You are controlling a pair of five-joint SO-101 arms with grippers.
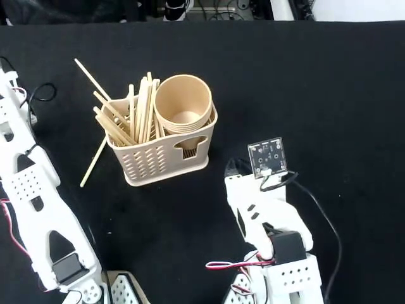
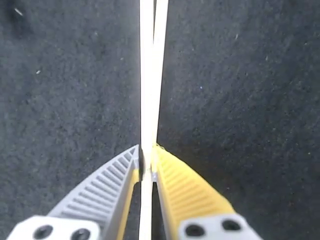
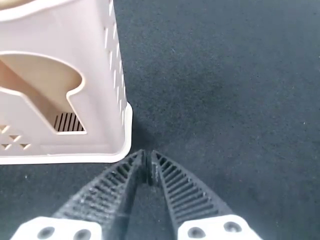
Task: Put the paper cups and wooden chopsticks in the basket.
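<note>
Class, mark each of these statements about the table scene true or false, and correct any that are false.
1. The paper cups sit stacked inside the basket. True.
2. The right arm's jaws are shut on a cup. False: they are shut on nothing, low beside a corner of the basket.
3. The left arm's jaws are shut on chopsticks. True.
4. The basket lies tipped on its side. False: it stands upright.
5. One loose chopstick has an end on the table outside the basket. True.
</note>
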